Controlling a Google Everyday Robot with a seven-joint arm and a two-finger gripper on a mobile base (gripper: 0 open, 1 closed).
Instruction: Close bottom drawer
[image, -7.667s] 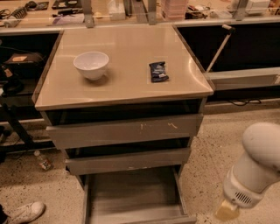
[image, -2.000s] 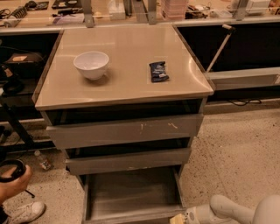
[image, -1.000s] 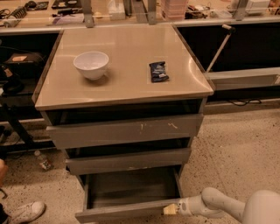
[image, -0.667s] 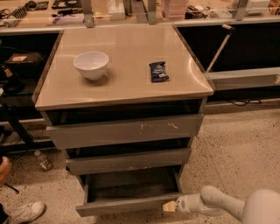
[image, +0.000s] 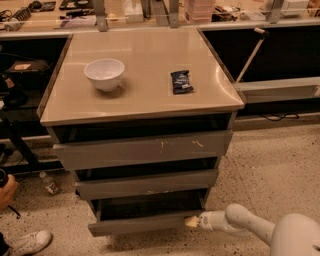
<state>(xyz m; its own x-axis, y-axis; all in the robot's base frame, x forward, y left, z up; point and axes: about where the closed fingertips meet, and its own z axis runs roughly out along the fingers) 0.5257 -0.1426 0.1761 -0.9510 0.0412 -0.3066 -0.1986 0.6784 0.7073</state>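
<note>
The bottom drawer (image: 142, 223) is the narrowest of three grey-brown drawers in the cabinet (image: 145, 107). It has a plain flat front and stands only a little way out, with a dark gap above it. My gripper (image: 192, 221) is low at the right end of that drawer front, its yellowish tip touching it. The white arm (image: 260, 232) reaches in from the lower right. The middle drawer (image: 147, 183) and the top drawer (image: 145, 148), which has pale scratches, are each slightly out.
A white bowl (image: 104, 74) and a dark snack packet (image: 181, 81) lie on the cabinet top. A person's shoe (image: 27, 243) and hand (image: 6, 187) show at the lower left. A bottle (image: 48, 183) lies on the speckled floor. Shelves run behind.
The bottom drawer has slid further in, from fully pulled out to nearly closed. My gripper has followed its front edge inward and upward in view.
</note>
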